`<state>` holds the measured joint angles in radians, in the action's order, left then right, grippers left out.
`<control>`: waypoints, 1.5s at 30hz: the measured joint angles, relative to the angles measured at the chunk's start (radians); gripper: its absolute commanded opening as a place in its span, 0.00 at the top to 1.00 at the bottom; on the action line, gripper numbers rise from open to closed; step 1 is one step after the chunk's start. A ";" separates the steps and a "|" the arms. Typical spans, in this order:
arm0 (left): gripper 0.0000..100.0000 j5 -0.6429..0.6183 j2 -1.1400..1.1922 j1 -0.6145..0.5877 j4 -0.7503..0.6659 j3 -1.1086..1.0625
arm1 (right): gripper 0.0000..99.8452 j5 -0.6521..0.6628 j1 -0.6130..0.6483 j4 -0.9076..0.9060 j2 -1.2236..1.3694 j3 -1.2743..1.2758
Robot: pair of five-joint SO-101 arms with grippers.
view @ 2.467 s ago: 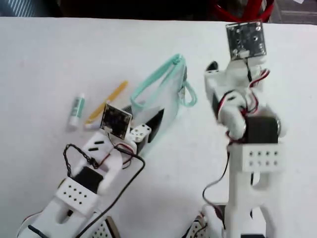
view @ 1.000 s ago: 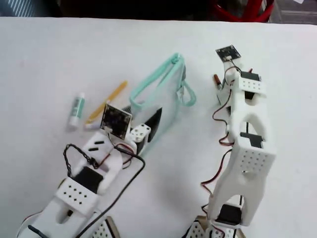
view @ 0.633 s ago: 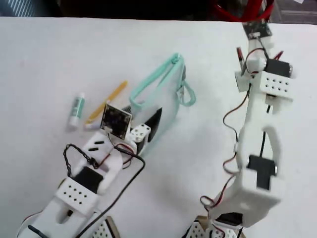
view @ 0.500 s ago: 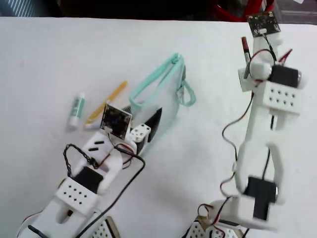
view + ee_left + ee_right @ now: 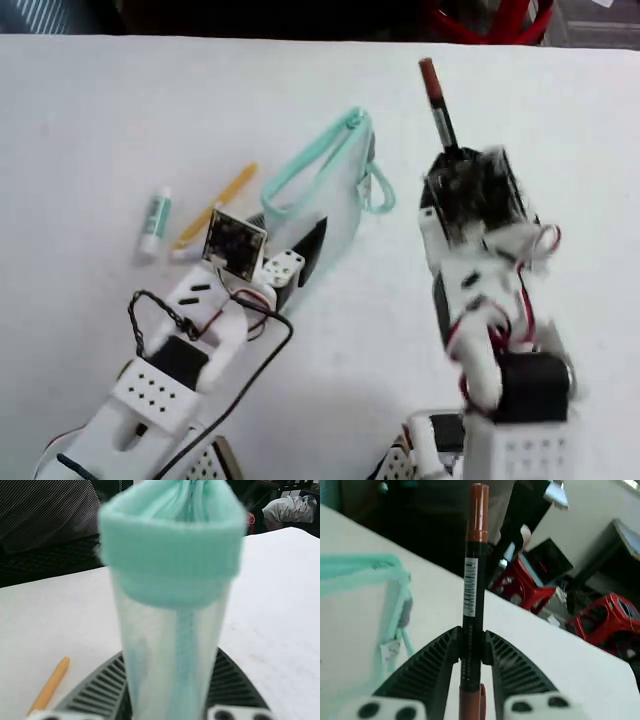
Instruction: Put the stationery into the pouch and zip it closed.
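Stationery first, over on the left: a glue stick [image 5: 154, 222] lies on the white surface [image 5: 80, 120], and just beside it a yellow pencil [image 5: 215, 205] rests at a slant, both outside the pouch. Next along, the left end effector [image 5: 296, 262] has its fingers clamped on the near end of the see-through, teal-trimmed pouch [image 5: 325, 195], which stands on edge with its teal rim up. From the left wrist, that teal band fills the middle between the dark ribbed fingers [image 5: 95, 692], with the pencil off to one side on the surface. A teal loop [image 5: 379, 195] hangs off the pouch's right side. Further right, apart from the pouch, the right end effector [image 5: 447, 162] is squeezed tight on a dark pen [image 5: 436, 100]. The pen's reddish-brown cap points toward the far edge of the surface.
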<state>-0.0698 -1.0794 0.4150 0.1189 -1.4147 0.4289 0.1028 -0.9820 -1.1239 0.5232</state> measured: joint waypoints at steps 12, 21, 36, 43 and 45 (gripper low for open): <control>0.83 0.000 0.000 0.000 0.000 0.000 | 0.98 -0.451 0.341 0.026 -0.032 -0.259; 0.83 0.000 0.000 0.000 0.000 0.000 | 0.98 -0.477 0.413 0.238 0.218 -0.226; 0.83 0.000 0.000 0.000 0.000 0.000 | 0.98 -0.477 0.526 0.333 0.399 -0.222; 0.83 0.000 0.000 0.000 0.000 0.000 | 0.98 -0.477 0.485 0.333 0.400 -0.130; 0.83 0.000 0.000 0.000 0.000 0.000 | 0.98 -0.477 0.477 0.333 0.371 -0.066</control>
<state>-0.0698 -1.0794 0.4150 0.1189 -1.4147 -0.0483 0.5800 -0.6490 -0.7526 0.4572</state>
